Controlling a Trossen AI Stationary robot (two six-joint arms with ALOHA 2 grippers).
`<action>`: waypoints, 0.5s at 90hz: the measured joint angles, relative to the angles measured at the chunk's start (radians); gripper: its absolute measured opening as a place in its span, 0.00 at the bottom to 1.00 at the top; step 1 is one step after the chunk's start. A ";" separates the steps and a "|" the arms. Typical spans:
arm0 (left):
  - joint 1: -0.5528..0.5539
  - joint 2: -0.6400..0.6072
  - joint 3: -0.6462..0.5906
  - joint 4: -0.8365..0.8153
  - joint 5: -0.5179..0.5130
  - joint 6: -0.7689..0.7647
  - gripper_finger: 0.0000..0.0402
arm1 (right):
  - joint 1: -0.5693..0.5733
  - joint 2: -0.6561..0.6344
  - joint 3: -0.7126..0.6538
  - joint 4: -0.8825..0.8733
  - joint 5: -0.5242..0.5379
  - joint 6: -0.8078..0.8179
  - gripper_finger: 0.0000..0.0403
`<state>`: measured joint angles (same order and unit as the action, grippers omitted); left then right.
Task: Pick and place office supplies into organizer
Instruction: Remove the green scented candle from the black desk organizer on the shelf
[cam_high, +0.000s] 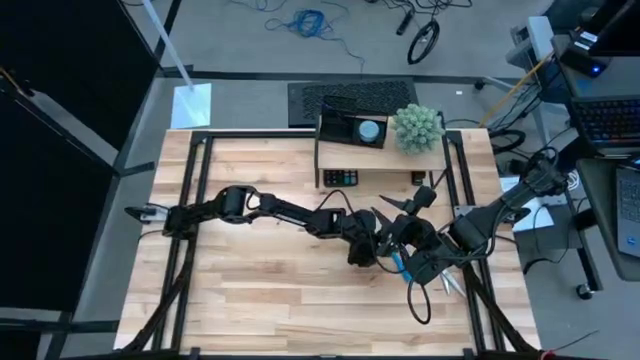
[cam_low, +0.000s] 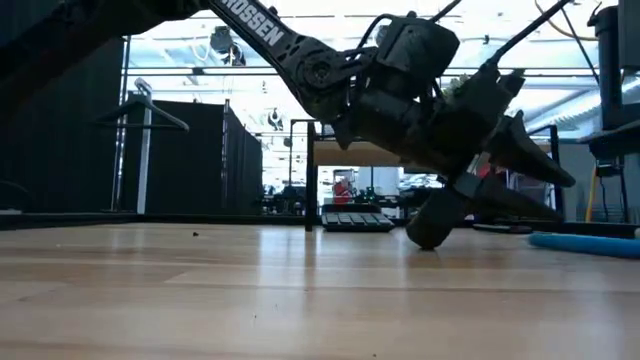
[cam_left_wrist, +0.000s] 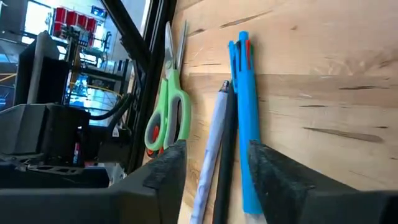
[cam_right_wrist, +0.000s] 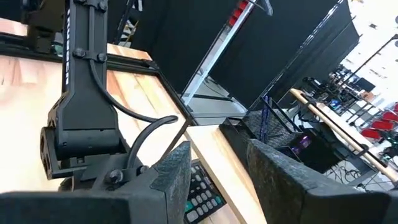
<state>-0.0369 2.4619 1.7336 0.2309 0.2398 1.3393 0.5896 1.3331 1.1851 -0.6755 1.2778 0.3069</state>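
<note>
High view: the left gripper (cam_high: 385, 243) is stretched far across the wooden table (cam_high: 250, 300) to its right-hand side, meeting the right gripper (cam_high: 425, 258) above the pens (cam_high: 400, 266); the organizer (cam_high: 352, 128) sits well apart on the shelf riser (cam_high: 380, 152) at the far edge. Low view: a gripper is tilted down with a fingertip at or near the tabletop, and a blue pen (cam_low: 585, 243) lies just beside it. Left wrist view: the left fingers (cam_left_wrist: 165, 174) stand moderately apart and empty, bracketing a blue pen (cam_left_wrist: 247, 118), a dark pen (cam_left_wrist: 229, 149) and a pale pen (cam_left_wrist: 211, 149); the scissors (cam_left_wrist: 168, 106) lie just beside, outside the span. Right wrist view: the right fingers (cam_right_wrist: 177, 171) are parted and hold nothing, facing the organizer (cam_right_wrist: 273, 127). Judgement: the pick is in hand; next, lower the left gripper and close on one pen, not the bundle.
</note>
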 joint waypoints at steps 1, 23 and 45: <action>0.000 0.000 0.000 0.000 -0.006 -0.001 0.41 | 0.000 0.000 0.000 0.000 0.000 0.000 0.35; -0.007 -0.009 -0.001 -0.004 -0.084 -0.183 0.42 | 0.000 0.000 0.000 -0.009 0.000 0.000 0.35; -0.045 -0.009 -0.002 -0.090 -0.192 -0.622 0.42 | 0.000 0.000 0.000 -0.010 0.000 0.000 0.35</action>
<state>-0.0816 2.4533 1.7318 0.1414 0.0474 0.7169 0.5896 1.3334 1.1851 -0.6853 1.2774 0.3069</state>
